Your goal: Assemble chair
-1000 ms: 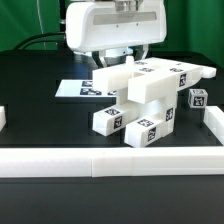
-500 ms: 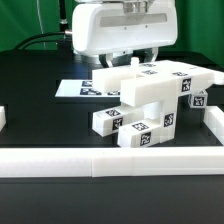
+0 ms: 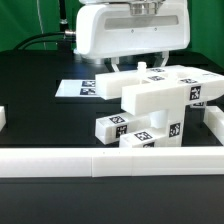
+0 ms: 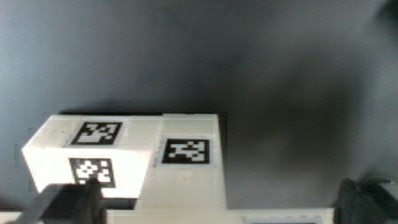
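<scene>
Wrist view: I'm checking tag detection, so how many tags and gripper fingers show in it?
Tags on the white chair piece: 3
Gripper fingers: 2
Total: 5

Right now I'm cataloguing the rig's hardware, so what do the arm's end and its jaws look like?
The gripper has a broad, rounded, glossy white body with no marking that I can make out. Its jaws are thin, pale and angled, but show as dark shapes in the wrist view. A black cable arcs behind it. The rest of the arm is out of frame.
</scene>
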Tool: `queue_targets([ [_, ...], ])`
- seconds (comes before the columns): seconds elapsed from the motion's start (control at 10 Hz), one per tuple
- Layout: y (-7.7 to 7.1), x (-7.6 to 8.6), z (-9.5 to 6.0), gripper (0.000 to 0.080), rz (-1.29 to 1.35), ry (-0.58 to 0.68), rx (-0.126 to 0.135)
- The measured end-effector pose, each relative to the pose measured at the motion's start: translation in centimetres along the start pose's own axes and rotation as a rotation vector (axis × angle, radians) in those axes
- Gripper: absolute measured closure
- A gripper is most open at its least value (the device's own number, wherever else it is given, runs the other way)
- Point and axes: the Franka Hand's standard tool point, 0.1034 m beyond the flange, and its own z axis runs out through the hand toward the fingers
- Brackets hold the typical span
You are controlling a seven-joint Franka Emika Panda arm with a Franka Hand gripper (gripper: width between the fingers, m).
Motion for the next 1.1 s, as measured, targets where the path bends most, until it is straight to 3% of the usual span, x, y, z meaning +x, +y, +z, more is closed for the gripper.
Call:
queue_targets([
  [0.5, -1.3, 1.5, -0.1, 0.015, 0.078, 0.008, 0.013],
  [0.9, -1.2, 1.4, 0.0, 0.015, 0.08, 0.006, 0.013],
  [1.1, -2.4, -0.1, -0.3, 0.015, 0.153, -0.009, 0.026],
])
